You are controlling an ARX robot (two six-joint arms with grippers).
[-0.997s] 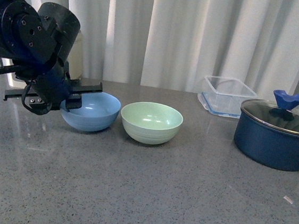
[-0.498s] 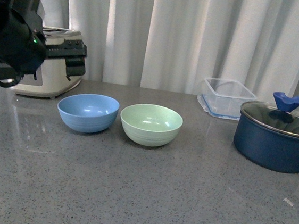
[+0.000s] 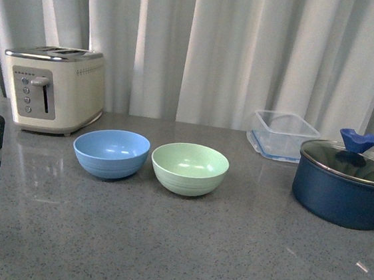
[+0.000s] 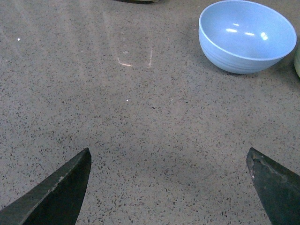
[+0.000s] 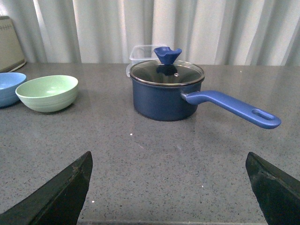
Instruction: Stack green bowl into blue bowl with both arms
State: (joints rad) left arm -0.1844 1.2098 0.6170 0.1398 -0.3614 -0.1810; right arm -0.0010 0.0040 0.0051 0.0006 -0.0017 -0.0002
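The green bowl (image 3: 189, 168) is seen upright and empty on the counter (image 3: 175, 252), at 3 o'clock of the blue bowl (image 3: 111, 153) and just beside it. A narrow gap appears to be left between the rims. The blue bowl is empty too. A lidded pot (image 3: 342, 190) is set well apart at the green bowl's 3 o'clock, a clear container (image 3: 283, 133) at its 2 o'clock, and a toaster (image 3: 53, 88) at the blue bowl's 10 o'clock.

The left gripper (image 4: 168, 154) is spread wide over bare counter, with nothing held. The right gripper (image 5: 168, 157) is likewise wide open and empty.

No stacking is done yet, and the left arm is judged to be drawing back from the bowls. Next, the green bowl's rim must be gripped, lifted above the blue rim, carried toward 9 o'clock and lowered centred, perhaps with the blue bowl steadied.
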